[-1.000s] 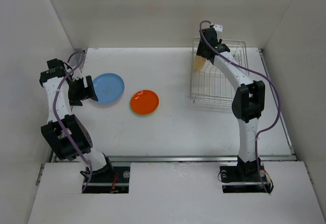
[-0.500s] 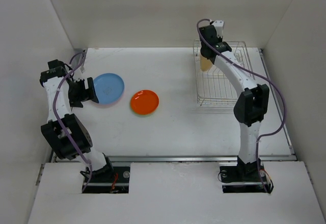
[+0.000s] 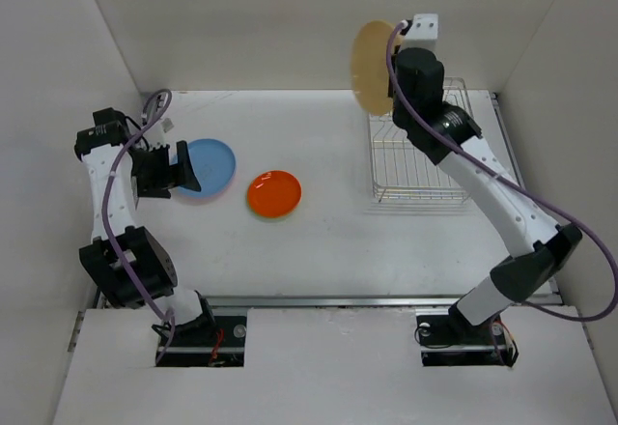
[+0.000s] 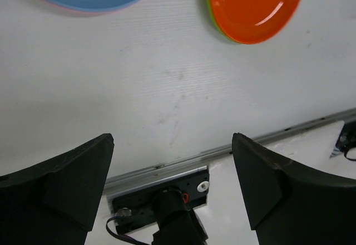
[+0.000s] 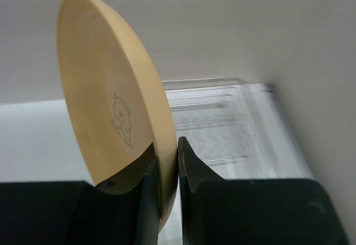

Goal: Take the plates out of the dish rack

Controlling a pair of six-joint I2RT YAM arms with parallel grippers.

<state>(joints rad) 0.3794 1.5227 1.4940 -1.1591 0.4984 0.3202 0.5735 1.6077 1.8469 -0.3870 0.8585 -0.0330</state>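
– Cream-yellow plate [image 3: 371,68] first: where?

– Lifted clear of the dish rack [image 3: 417,159], up over its far left corner, in front of the white back wall [image 3: 290,19]. Standing on edge, nearly upright, broad face turned left.

– Gripped how?

– Pinched at the lower rim by the right claw [image 5: 166,161], dark fingers [image 5: 192,167] clenched tight on either side of the rim. Small bear-like drawing [image 5: 123,121] on the face seen from the right wrist, just above the fingertips.

– And the rack itself?

– Silver wire, sitting flat at the far right of the worktop [image 3: 328,241], close to the right wall [image 3: 560,106]. Seen from the right wrist as pale bars beyond and below the plate.

– Other plates?

– Blue plate [image 3: 208,166] lying flat at the far left of the worktop. Orange-red plate [image 3: 274,193] flat too, just to the right of the blue one and slightly nearer, apart from it. Thin lime green rim [image 4: 210,16] peeking out from beneath the orange-red plate, so stacked. Faint pinkish edge [image 4: 75,11] under the blue plate in the left wrist view; too thin to say more.

– State of the other arm's end?

– Released: left claw [image 4: 172,184] spread wide, nothing between the fingers, only worktop edge, metal rail and black arm base in the gap. Placed at the blue plate's left edge in the overhead view; hovering above, not touching.
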